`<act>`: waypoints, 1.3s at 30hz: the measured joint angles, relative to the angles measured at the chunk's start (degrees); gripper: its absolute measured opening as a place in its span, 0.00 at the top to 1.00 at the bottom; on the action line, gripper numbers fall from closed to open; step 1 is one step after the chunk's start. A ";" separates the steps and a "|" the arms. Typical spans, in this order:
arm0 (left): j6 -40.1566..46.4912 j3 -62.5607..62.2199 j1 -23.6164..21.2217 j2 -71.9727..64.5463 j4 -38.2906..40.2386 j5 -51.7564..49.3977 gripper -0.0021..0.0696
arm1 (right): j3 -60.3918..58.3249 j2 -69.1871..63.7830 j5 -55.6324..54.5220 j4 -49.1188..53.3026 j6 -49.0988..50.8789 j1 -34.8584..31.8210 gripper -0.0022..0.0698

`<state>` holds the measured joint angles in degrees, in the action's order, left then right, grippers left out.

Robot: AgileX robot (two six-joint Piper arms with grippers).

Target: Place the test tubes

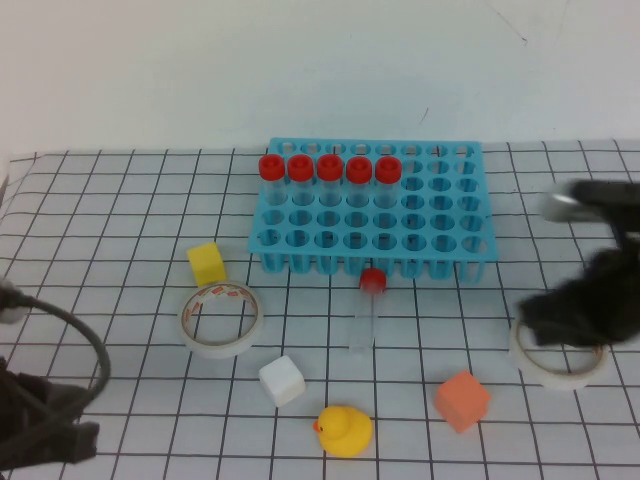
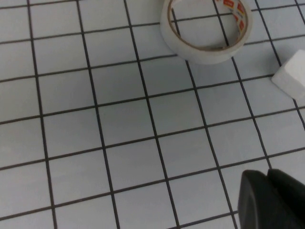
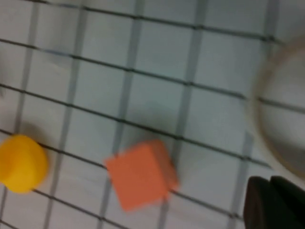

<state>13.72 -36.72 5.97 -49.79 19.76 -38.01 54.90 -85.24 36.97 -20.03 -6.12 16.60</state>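
While both arms sit low on the near side of the gridded table (image 1: 130, 200), the action is all out in the middle. One red-capped test tube (image 1: 363, 318) lies flat on the grid just in front of the blue test tube rack (image 1: 440, 215), its cap pointing at the rack's front wall, not touching either arm. Up in the rack, five more capped tubes (image 1: 329, 175) stand upright side by side in one row near the back, filling the left part of that row.

Over at the near left corner, the left gripper (image 1: 60, 440) is parked, fingers (image 2: 257, 200) pressed together on nothing. A tape roll (image 1: 215, 348) lies flat ahead of it, well apart, with a yellow cube (image 1: 206, 263) just behind the roll and a white cube (image 1: 282, 380) near its right side.

On the right, the right gripper (image 1: 560, 320) hangs over a second tape roll (image 1: 575, 380); its fingers (image 3: 262, 205) are closed and empty. Whether it actually touches that roll is hard to call from here. An orange cube (image 1: 462, 400) sits near that roll's left side, and a yellow rubber duck (image 1: 345, 430) sits further left, at the near edge between the white and orange cubes.
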 joint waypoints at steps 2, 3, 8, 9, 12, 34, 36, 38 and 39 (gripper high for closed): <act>0.60 1.17 0.73 0.00 0.00 0.14 0.97 | 6.33 -4.03 0.32 5.09 4.77 5.42 0.94; 0.74 1.61 0.84 0.00 0.00 0.14 0.97 | 9.78 -6.88 1.09 7.98 7.33 7.85 0.92; 1.67 3.02 0.84 0.00 0.00 0.38 0.97 | 26.38 -18.43 9.49 18.19 16.43 15.98 0.75; 1.79 3.02 0.84 0.00 0.00 0.65 0.97 | 29.69 -20.84 11.16 19.16 17.39 17.09 0.71; 2.00 3.02 0.84 0.00 0.09 1.52 0.97 | 37.90 -27.07 14.95 20.03 18.76 19.42 0.58; 2.29 3.11 0.84 0.00 1.72 2.13 0.97 | 53.55 -42.13 24.64 19.44 23.39 20.72 0.46; 2.29 3.11 0.84 0.00 2.05 2.13 0.97 | 53.66 -42.51 24.78 18.76 23.39 20.72 0.46; 2.29 3.11 0.84 0.00 2.57 2.13 0.97 | 53.66 -43.17 25.63 17.81 23.39 20.72 0.46; 2.29 3.11 0.84 0.00 2.60 2.13 0.97 | 53.66 -43.41 26.20 17.23 23.39 20.72 0.46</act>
<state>16.00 -33.61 6.80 -49.79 22.35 -35.88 108.55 -128.65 63.16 -2.80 17.26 37.32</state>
